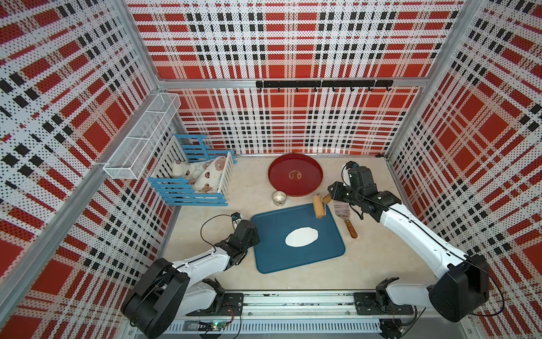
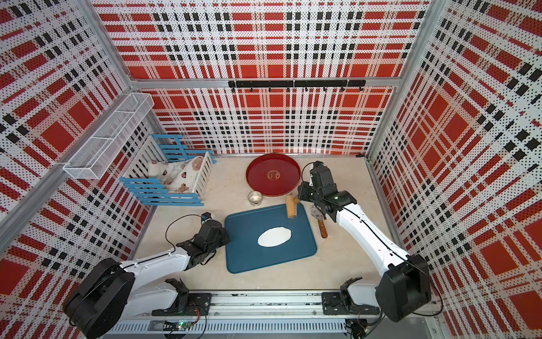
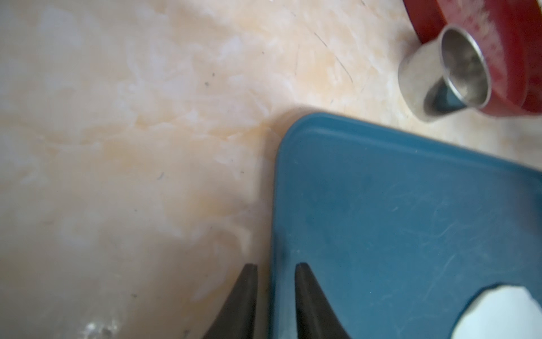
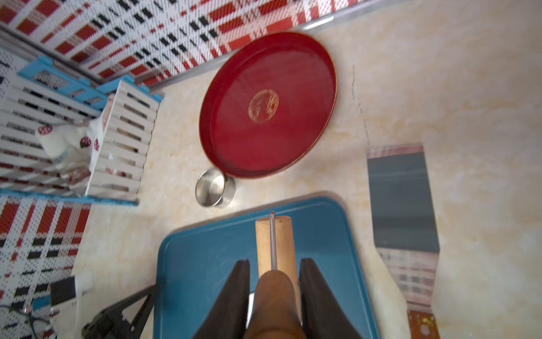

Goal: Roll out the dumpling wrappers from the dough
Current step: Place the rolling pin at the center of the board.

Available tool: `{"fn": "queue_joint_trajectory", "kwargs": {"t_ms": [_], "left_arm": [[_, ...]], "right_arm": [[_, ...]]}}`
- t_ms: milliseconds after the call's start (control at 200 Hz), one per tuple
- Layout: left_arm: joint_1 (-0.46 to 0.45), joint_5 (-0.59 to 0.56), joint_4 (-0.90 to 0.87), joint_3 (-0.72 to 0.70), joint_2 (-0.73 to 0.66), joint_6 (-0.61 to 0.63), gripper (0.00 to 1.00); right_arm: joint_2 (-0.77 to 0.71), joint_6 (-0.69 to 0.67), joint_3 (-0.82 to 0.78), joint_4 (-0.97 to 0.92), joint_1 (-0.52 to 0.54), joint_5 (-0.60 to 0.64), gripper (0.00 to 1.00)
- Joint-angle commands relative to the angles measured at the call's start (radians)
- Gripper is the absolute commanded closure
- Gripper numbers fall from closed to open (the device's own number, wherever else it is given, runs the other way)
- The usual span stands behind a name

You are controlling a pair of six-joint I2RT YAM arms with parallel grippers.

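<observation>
While clenched on the rolling pin at the mat's far right corner, find right pincer beyond the dough: mid-mat, robotward, leftward, long axis crosswise. Note left pincer released, empty.

The board lies in the middle of the tabletop, with the dough on it near its centre. The rolling pin is at the board's far right corner. Just beyond the far edge stands the metal ring, and behind it the round tray. The scraper lies right of the board. The crib fills the far left corner, under the wire basket on the left wall.
</observation>
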Motion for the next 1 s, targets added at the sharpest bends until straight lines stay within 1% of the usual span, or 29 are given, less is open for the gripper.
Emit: {"fn": "queue_joint_trajectory", "kwargs": {"t_ms": [0,125,251,321,551,686,827,842,922,997], "left_arm": [[0.009,0.006,0.002,-0.001,-0.026,-0.004,0.59],[0.010,-0.003,-0.020,0.000,-0.073,-0.012,0.48],[0.012,-0.020,-0.045,-0.005,-0.152,-0.021,0.35],[0.012,-0.030,-0.058,-0.010,-0.201,-0.023,0.32],[0.013,-0.042,-0.078,-0.033,-0.331,-0.018,0.29],[0.014,-0.046,-0.091,-0.037,-0.363,-0.017,0.29],[0.013,-0.050,-0.098,-0.038,-0.360,-0.019,0.29],[0.013,-0.051,-0.099,-0.038,-0.359,-0.021,0.29],[0.014,-0.054,-0.096,-0.040,-0.352,-0.024,0.29],[0.013,-0.054,-0.093,-0.041,-0.344,-0.024,0.29]], "right_arm": [[0.055,-0.020,0.042,0.058,-0.083,-0.040,1.00],[0.130,-0.011,0.072,0.101,-0.166,-0.090,1.00],[0.219,0.002,0.107,0.142,-0.216,-0.119,1.00],[0.275,0.014,0.135,0.154,-0.231,-0.130,1.00],[0.432,0.077,0.228,0.220,-0.266,-0.149,1.00],[0.528,0.104,0.297,0.230,-0.284,-0.170,1.00],[0.603,0.125,0.342,0.226,-0.312,-0.225,1.00],[0.607,0.126,0.342,0.226,-0.314,-0.233,0.99],[0.628,0.128,0.333,0.222,-0.331,-0.259,0.83],[0.621,0.130,0.294,0.225,-0.351,-0.265,0.72]]}}
